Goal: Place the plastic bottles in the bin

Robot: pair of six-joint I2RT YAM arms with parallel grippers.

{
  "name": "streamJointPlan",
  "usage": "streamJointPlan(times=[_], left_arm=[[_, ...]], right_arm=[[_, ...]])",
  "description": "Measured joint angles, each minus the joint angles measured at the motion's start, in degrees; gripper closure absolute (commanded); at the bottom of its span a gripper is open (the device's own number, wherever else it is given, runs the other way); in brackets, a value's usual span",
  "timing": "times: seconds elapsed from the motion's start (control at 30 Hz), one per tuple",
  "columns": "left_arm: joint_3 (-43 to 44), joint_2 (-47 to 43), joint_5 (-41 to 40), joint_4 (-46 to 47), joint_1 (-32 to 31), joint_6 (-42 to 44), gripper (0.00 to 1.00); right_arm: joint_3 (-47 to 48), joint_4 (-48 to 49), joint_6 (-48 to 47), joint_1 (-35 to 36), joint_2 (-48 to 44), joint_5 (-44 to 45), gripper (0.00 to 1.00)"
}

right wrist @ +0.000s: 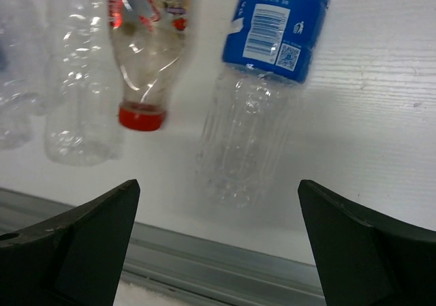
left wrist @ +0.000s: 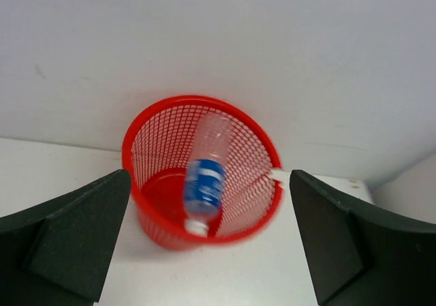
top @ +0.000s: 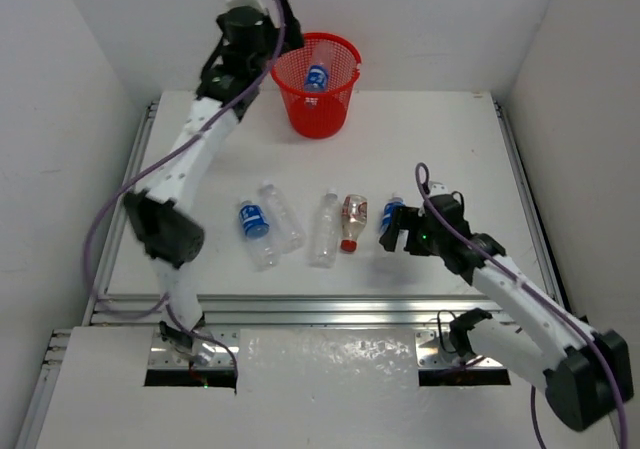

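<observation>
The red mesh bin [top: 320,119] stands at the table's far edge. A blue-label bottle [top: 317,75] is inside it, blurred and cap-down in the left wrist view [left wrist: 204,183]. My left gripper [top: 280,39] is open and empty, high beside the bin's left rim [left wrist: 163,108]. Five bottles lie in a row on the table: a blue-label one [top: 253,219], a clear one [top: 281,219], another clear one [top: 325,229], a red-brown-label one with a red cap [top: 353,221] and a blue-label one [top: 390,214]. My right gripper [top: 400,233] is open just above that last bottle's base [right wrist: 266,67].
A metal rail [top: 320,309] runs along the table's near edge, just behind my right gripper [right wrist: 218,245]. White walls close in the table at the back and both sides. The red-cap bottle [right wrist: 146,54] lies close left of the right-hand blue-label one.
</observation>
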Motion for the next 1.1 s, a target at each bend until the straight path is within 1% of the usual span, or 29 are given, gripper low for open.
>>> streamJointPlan(times=[0.1,0.17,0.2,0.23,0.27,0.3,0.33,0.37,0.43,0.47,0.5,0.57,0.6,0.67,0.73,0.77,0.8,0.87,0.93,1.03,1.1], left_arm=[[-14.95,-20.41,1.22,-2.78,-0.07,-1.97,0.00],[-29.44,-37.03,2.84,-0.57,-0.15,-3.98,0.00],[-38.18,-45.75,3.80,1.77,-0.33,-5.01,0.00],[-45.62,-54.31,4.57,1.99,-0.44,-6.03,0.00],[-52.52,-62.29,5.27,2.80,-0.55,-7.21,0.00],[-57.83,-68.48,6.08,4.26,-0.63,-8.13,0.00],[-62.69,-73.83,6.97,5.29,-0.72,-8.98,0.00],[-66.31,-76.70,7.96,5.42,-0.74,-9.57,0.00],[-71.71,-77.15,10.58,4.61,-0.83,-10.34,0.00],[-73.42,-75.54,12.11,3.43,-0.98,-10.38,0.00],[-75.12,-72.72,14.64,1.90,-1.22,-10.49,0.00],[-77.09,-68.59,18.38,0.11,-2.51,-10.80,0.00],[-78.44,-65.77,19.93,-0.24,-3.87,-10.95,0.00],[-81.22,-63.34,22.64,-0.87,-8.48,-11.43,0.00],[-82.68,-62.95,26.40,-0.02,-13.33,-11.67,0.00],[-82.93,-62.55,29.90,2.32,-15.78,-11.85,0.00],[-82.97,-62.14,32.30,4.42,-17.09,-11.93,0.00],[-82.99,-60.65,36.81,11.10,-20.17,-12.35,0.00],[-82.99,-58.38,40.28,17.40,-22.82,-12.81,0.00],[-82.71,-54.25,43.69,23.32,-25.88,-12.98,0.00],[-81.90,-51.74,44.28,24.68,-27.26,-12.92,0.00]], right_arm=[[1.95,2.12,1.66,0.00,8.92,2.03,0.01],[3.08,3.37,2.60,0.02,13.88,2.91,0.02],[3.65,3.74,2.89,0.02,15.93,3.34,0.02],[4.24,4.11,3.10,0.09,18.05,4.07,0.03],[4.61,4.48,3.19,0.13,19.82,4.72,0.04],[4.87,4.74,3.19,0.13,21.24,5.53,0.04],[5.03,5.18,3.15,0.22,22.86,6.08,0.09],[5.05,5.62,3.04,0.31,24.30,6.45,0.16],[5.05,6.45,2.47,0.35,27.36,6.75,0.42],[5.05,6.75,1.95,0.37,28.76,6.80,0.62],[5.03,7.13,1.84,0.39,29.44,6.54,0.69],[4.66,8.48,1.11,0.39,28.24,6.49,0.78],[3.78,9.20,0.94,0.39,26.73,6.45,0.83],[1.20,9.25,0.42,0.50,20.41,6.34,0.95],[-1.31,9.40,-0.76,0.50,11.74,5.22,0.95],[-2.62,10.34,-2.25,0.50,6.23,3.54,0.95],[-3.08,10.97,-3.32,0.50,2.73,2.25,0.95],[-3.93,13.49,-6.05,0.48,-4.31,-3.89,0.95],[-4.37,16.50,-8.74,0.68,-10.38,-12.63,0.95],[-4.70,20.13,-11.30,0.87,-15.37,-23.04,0.95],[-4.74,21.84,-12.17,0.87,-16.79,-29.00,0.96]])
